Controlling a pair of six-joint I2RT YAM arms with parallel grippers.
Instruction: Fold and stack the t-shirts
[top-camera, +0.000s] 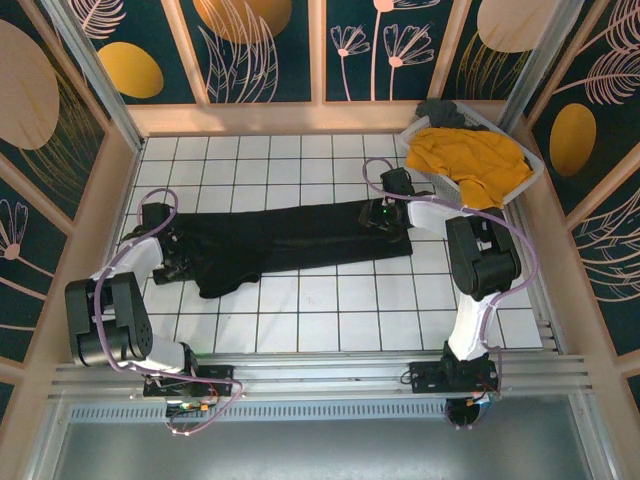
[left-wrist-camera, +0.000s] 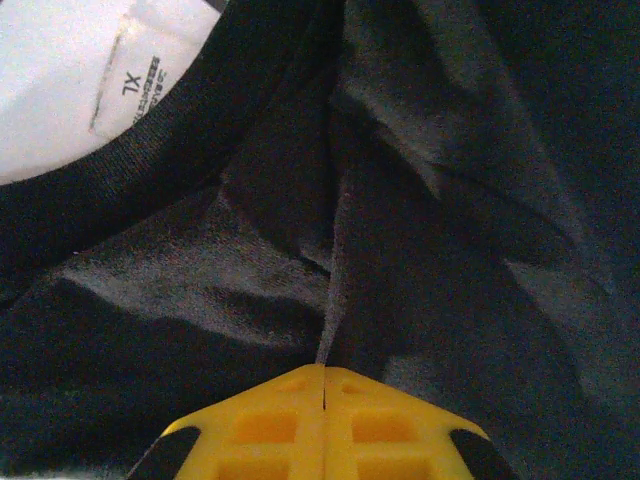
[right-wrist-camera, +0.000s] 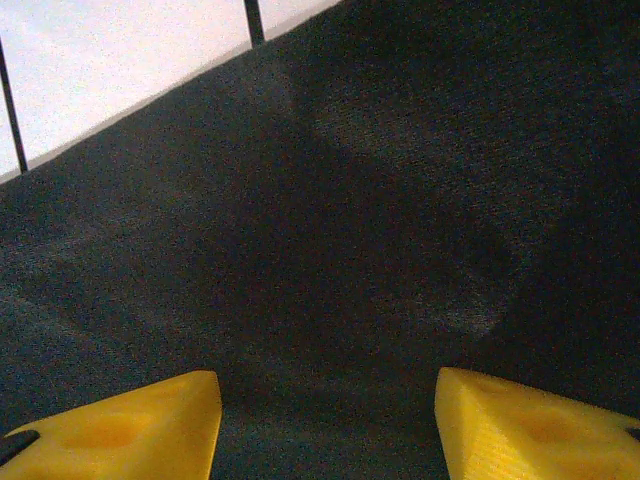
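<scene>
Well, blk tee (left-wrist-camera: 450, 200) pinched btwn L fingers (left-wrist-camera: 262, 432).

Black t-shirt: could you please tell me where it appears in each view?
Top external: black t-shirt lies stretched sideways across the middle of the white tiled table.
Left wrist: its collar at top left, a fold pinched by the shut left gripper.
Right wrist: its cloth beneath the open right gripper.
Shared landmark: table tiles, at right wrist's top left.

The XL t-shirt (top-camera: 290, 240) lies stretched left to right across the middle of the tiled table (top-camera: 330, 320). The left gripper (left-wrist-camera: 324, 378) is at its collar end and the right gripper (right-wrist-camera: 328, 405) over its right end. Behind that end, in the far right corner, a basket (top-camera: 530, 178) holds another t-shirt (top-camera: 470, 160).
</scene>
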